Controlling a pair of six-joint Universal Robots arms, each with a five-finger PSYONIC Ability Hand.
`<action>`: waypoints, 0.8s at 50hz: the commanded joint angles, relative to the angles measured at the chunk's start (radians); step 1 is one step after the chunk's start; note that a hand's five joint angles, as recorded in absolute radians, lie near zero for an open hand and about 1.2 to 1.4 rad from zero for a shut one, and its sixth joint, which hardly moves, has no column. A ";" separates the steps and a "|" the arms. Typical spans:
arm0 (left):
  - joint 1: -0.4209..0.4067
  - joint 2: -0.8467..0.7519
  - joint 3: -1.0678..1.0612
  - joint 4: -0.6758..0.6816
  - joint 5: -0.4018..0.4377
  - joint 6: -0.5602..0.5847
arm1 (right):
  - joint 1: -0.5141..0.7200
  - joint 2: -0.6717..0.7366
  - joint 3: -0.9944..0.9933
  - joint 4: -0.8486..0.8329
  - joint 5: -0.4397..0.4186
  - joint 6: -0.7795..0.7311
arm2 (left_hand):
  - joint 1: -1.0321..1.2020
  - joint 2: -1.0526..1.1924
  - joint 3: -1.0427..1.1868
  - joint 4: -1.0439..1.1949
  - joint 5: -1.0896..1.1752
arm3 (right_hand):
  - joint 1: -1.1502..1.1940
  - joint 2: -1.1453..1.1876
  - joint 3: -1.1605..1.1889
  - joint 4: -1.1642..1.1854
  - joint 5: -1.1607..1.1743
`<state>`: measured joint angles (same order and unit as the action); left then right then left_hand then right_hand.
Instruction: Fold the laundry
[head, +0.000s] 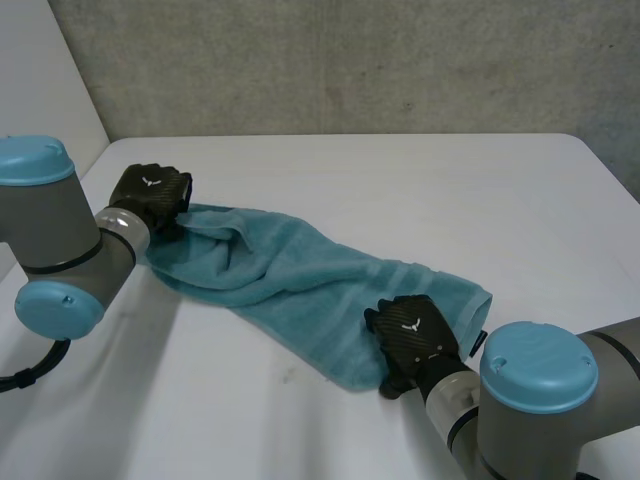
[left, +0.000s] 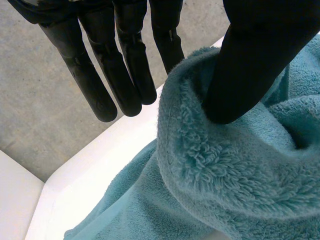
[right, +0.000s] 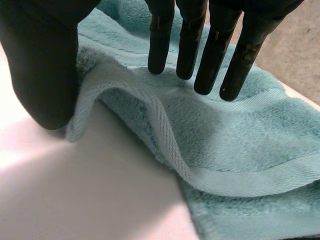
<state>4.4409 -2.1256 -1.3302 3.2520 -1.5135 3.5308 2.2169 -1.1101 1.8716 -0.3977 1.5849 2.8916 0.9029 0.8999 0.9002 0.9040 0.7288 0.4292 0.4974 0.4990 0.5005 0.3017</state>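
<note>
Soft-looking, floppy towel (head: 290, 280) lies on the tabletop (head: 400, 190); left hand (head: 150, 197) holds one end up and right hand (head: 412, 335) rests at the other, fingers straight, where hems look grippable.

left hand (head: 150, 196): fingers straight, thumb apart | right hand (head: 412, 330): fingers straight, thumb apart

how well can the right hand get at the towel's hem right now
Probably yes. The right hand rests on the towel at its near end, straight fingers on top and thumb beside the raised hem, with the hem lying between them.
</note>
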 joint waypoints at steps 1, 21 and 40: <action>0.000 0.003 0.000 0.000 0.000 0.000 | -0.002 -0.016 0.001 -0.021 0.010 -0.038 | 0.121 0.124 0.124 0.120 0.120 | 0.369 0.301 0.299 0.298 0.322; 0.000 0.129 -0.079 -0.026 -0.052 -0.003 | -0.204 -0.379 -0.041 0.093 -0.054 -0.115 | 0.293 0.296 0.296 0.292 0.293 | 0.967 0.899 0.897 0.896 0.920; -0.021 0.023 0.003 0.023 -0.125 -0.098 | -0.370 -0.100 -0.408 0.398 -0.161 -0.259 | 0.493 0.496 0.496 0.492 0.493 | 0.967 0.899 0.897 0.896 0.920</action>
<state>4.4236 -1.9826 -1.5009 3.2370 -1.5995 3.4424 1.8389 -1.3126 1.6590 0.0115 1.3731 2.6107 1.1034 1.1969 1.1870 1.1915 0.9658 0.9742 1.1765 1.1770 1.1887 0.9797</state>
